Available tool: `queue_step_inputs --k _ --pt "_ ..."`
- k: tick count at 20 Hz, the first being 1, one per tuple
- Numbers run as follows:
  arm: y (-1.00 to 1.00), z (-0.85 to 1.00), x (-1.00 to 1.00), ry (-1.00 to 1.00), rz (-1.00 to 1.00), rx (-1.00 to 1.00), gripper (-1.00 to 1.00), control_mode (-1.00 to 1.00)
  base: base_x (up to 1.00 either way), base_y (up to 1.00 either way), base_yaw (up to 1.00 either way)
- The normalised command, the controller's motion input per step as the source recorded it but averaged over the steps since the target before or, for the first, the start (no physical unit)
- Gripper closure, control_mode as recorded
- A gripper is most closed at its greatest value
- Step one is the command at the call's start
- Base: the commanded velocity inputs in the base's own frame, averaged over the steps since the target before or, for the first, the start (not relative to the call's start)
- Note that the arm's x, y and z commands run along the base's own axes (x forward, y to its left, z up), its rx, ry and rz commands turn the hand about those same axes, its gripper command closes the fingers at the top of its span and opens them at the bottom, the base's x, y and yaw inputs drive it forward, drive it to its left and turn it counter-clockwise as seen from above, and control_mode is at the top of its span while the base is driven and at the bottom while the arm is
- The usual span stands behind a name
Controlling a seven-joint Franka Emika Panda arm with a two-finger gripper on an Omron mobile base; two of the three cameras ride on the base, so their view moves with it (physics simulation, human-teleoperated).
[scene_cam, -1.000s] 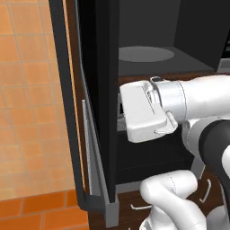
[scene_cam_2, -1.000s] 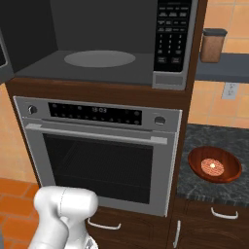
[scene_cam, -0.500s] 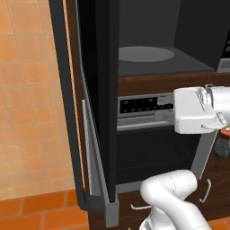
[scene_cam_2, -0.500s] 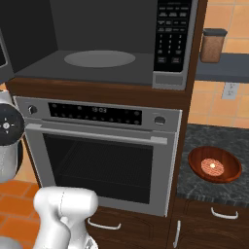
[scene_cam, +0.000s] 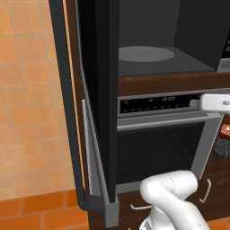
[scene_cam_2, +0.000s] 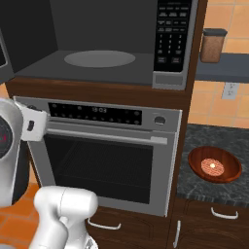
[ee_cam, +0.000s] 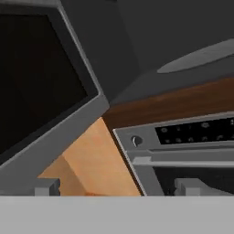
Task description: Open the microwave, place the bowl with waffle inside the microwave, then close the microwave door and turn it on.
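since microwave door (scene_cam: 96, 103) stands swung wide, step one looks done. gripper (ee_cam: 116, 186) empty, fingers spread wide, facing oven front just below microwave (scene_cam_2: 102, 58) cavity. bowl (scene_cam_2: 214, 164) with waffle sits on counter, well off to hand's right. loading, closing, starting all remain.

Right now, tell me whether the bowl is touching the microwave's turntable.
Apart. The right base view shows the bowl on the dark counter, low and right, while the turntable lies bare inside the open microwave above.
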Motion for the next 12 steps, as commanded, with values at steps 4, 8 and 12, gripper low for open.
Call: queue_step_inputs --k 4,8,12 --pt "-1.00 -0.08 0.01 0.50 -0.49 0.00 -1.00 -1.00 0.00 0.00 0.00" --pt "-1.00 -0.30 0.00 0.52 -0.48 0.00 -1.00 -1.00 0.00 0.00 0.00" --pt "-1.00 -0.36 0.00 0.42 -0.39 0.00 -1.00 -1.00 0.00 0.00 0.00"
